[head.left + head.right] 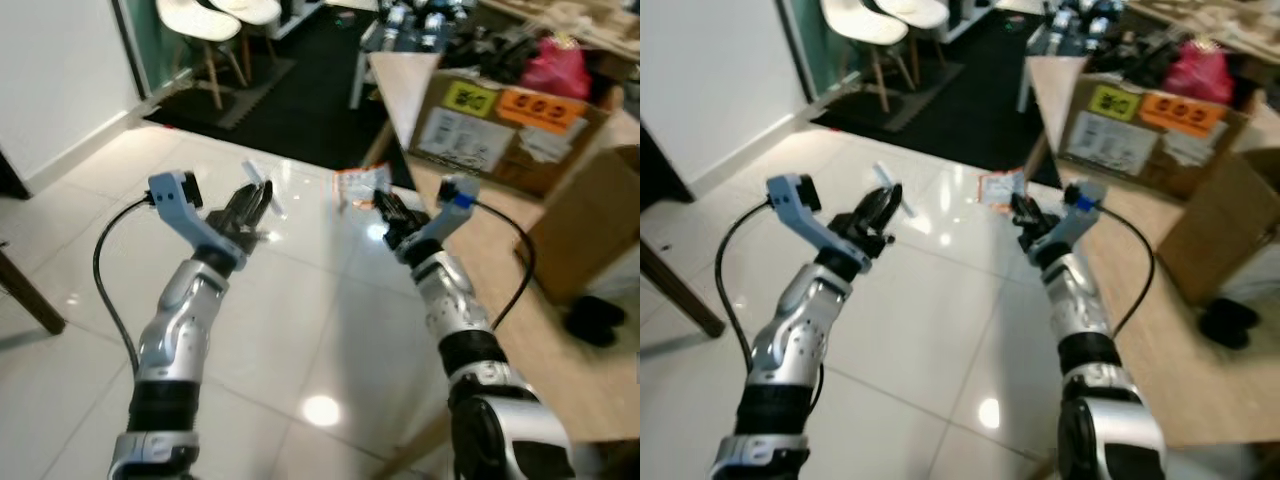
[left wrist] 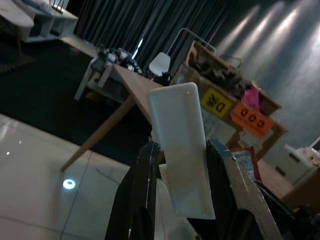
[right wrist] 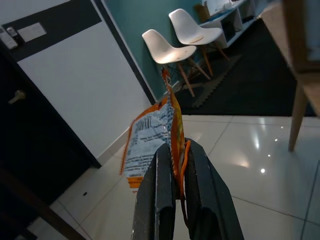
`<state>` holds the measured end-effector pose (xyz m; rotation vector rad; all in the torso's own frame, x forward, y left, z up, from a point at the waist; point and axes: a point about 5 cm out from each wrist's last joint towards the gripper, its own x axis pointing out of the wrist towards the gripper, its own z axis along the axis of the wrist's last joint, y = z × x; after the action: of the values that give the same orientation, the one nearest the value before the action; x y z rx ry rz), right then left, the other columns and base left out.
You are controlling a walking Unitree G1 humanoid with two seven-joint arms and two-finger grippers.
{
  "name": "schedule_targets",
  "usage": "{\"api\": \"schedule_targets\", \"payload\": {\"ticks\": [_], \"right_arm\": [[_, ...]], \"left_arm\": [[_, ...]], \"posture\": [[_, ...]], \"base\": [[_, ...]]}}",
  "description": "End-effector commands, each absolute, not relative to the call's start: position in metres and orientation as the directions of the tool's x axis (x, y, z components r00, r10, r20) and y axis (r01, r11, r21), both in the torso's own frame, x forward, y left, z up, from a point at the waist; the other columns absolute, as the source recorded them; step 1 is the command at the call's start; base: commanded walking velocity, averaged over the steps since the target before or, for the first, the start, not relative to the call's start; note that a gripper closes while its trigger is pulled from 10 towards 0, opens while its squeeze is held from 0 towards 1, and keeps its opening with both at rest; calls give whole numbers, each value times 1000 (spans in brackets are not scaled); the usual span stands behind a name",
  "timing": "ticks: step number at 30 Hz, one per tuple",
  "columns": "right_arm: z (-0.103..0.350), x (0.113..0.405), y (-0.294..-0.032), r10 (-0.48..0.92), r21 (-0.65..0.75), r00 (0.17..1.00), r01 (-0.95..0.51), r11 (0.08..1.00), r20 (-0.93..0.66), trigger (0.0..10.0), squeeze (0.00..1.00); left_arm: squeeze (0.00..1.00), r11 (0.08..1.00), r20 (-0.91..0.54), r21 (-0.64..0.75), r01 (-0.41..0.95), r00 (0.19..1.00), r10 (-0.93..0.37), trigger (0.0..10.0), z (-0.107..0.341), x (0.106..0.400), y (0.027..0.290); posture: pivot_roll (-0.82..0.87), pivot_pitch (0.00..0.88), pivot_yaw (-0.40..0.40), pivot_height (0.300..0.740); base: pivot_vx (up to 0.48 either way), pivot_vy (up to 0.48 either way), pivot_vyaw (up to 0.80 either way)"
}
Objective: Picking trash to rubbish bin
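Note:
Both arms are raised in front of me over a glossy tiled floor. My left gripper (image 1: 252, 203) is shut on a flat white plastic piece (image 2: 181, 147) that stands up between its black fingers (image 2: 142, 192). Held level with it, my right gripper (image 1: 388, 213) is shut on an orange and white snack wrapper (image 3: 156, 134), which also pokes up past the fingers as the wrapper (image 1: 362, 184). The two grippers are about a forearm's width apart.
A wooden table (image 1: 405, 75) with a slanted leg stands ahead on the right, cardboard boxes (image 1: 500, 125) with yellow and orange labels on it. White chairs (image 1: 205, 28) stand at the back left on a dark mat (image 1: 300, 100). A dark furniture leg (image 1: 28, 295) is at left.

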<state>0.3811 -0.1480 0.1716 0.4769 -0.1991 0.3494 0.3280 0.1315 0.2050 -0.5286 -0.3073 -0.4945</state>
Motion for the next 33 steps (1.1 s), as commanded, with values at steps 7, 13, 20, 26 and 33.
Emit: {"api": "schedule_targets", "payload": {"ticks": [7, 13, 20, 26, 33], "right_arm": [[166, 378, -143, 289, 428, 921, -379, 821, 261, 10000, 0], [166, 378, -142, 291, 429, 921, -380, 820, 260, 10000, 0], [166, 378, -142, 296, 429, 920, -383, 818, 258, 10000, 0], [168, 379, -140, 303, 426, 917, -391, 816, 261, 10000, 0], [169, 379, -140, 306, 425, 914, -396, 814, 264, 10000, 0]], "left_arm": [[0, 740, 396, -407, 535, 834, -385, 10000, 200, 324, 130], [0, 745, 396, -401, 534, 834, -385, 10000, 200, 325, 131], [0, 744, 398, -401, 535, 833, -384, 10000, 200, 324, 131], [0, 743, 403, -400, 537, 831, -384, 10000, 201, 324, 131], [0, 742, 408, -395, 542, 827, -386, 10000, 202, 324, 130]], "posture": [[68, 117, -34, 740], [68, 117, -36, 740], [71, 115, -41, 740], [74, 112, -45, 740], [73, 109, -48, 740]], "base": [[36, 0, 0], [266, 0, 0], [293, 0, 0], [306, 0, 0], [321, 0, 0]]}}
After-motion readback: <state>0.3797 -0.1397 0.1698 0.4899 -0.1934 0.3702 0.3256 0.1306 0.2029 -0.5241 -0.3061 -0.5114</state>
